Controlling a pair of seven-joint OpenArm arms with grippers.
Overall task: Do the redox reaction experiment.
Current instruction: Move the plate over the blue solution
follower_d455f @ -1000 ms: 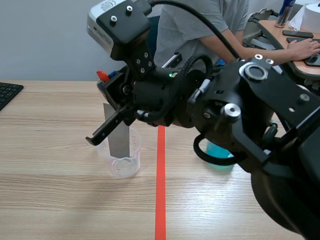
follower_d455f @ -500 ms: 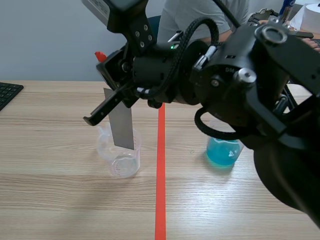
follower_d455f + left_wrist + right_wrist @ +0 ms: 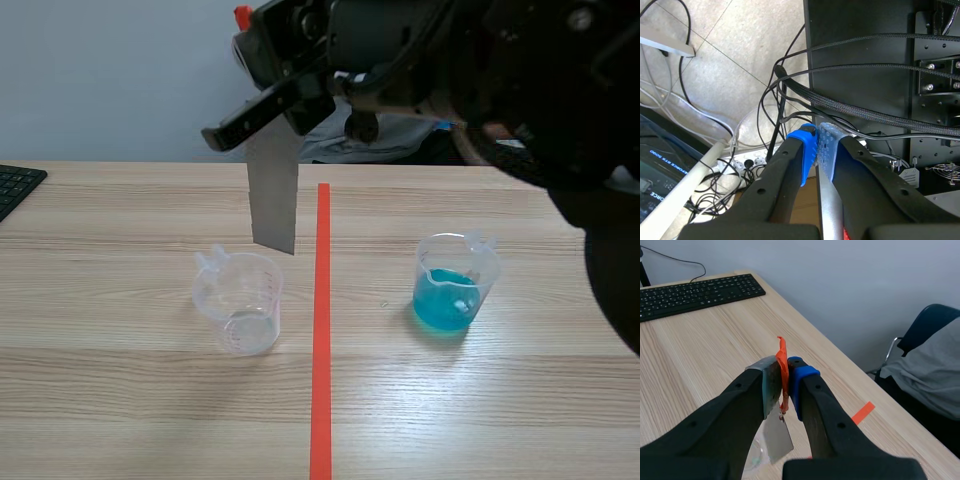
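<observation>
My right gripper (image 3: 262, 112) hangs high over the table, shut on a flat grey metal strip (image 3: 272, 195) that carries an orange tag (image 3: 241, 15) at its top. The strip's lower end hangs just above and behind an empty clear beaker (image 3: 240, 300), clear of its rim. A second beaker (image 3: 453, 285), holding blue liquid, stands right of the red line. In the right wrist view the strip (image 3: 776, 437) hangs between the fingers of the gripper (image 3: 784, 371), with the empty beaker (image 3: 756, 455) partly seen below. My left gripper (image 3: 817, 137) is shut, over floor and cables, away from the table.
A black keyboard (image 3: 15, 185) lies at the table's far left edge, also seen ahead of the right gripper as the keyboard (image 3: 695, 292). A person in a grey shirt (image 3: 925, 375) sits across the table beside a dark chair (image 3: 927, 322).
The right arm has risen and lifted the metal strip out of the empty beaker, shifting it slightly right. The blue beaker, hidden earlier by the arm, now shows fully.
</observation>
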